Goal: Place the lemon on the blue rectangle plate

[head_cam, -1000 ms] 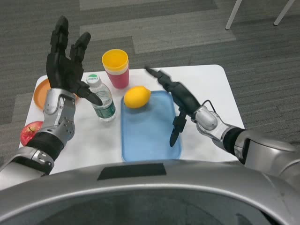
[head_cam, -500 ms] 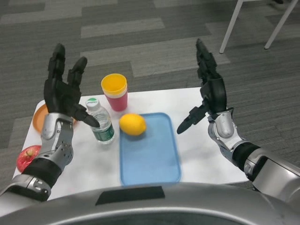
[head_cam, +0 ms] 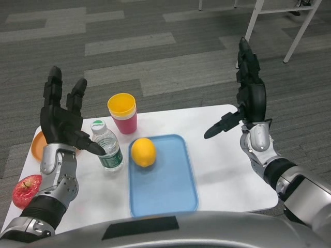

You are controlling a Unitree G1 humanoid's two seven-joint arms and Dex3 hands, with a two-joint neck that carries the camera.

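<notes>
Lemon [head_cam: 144, 152] sits on plate [head_cam: 162, 175] upper-left corner; left hand [head_cam: 61, 121] nearer, right hand [head_cam: 248, 103] far right, both released.

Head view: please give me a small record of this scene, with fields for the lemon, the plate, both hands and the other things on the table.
lemon: the lemon lies on the upper left part of the plate, held by nothing
plate: blue rectangle plate, flat on the white table
left hand: left hand raised, open, beside the water bottle
right hand: right hand raised, open, above the table's right side
other things: stacked cups, yellow on red; orange plate; red apple
</notes>
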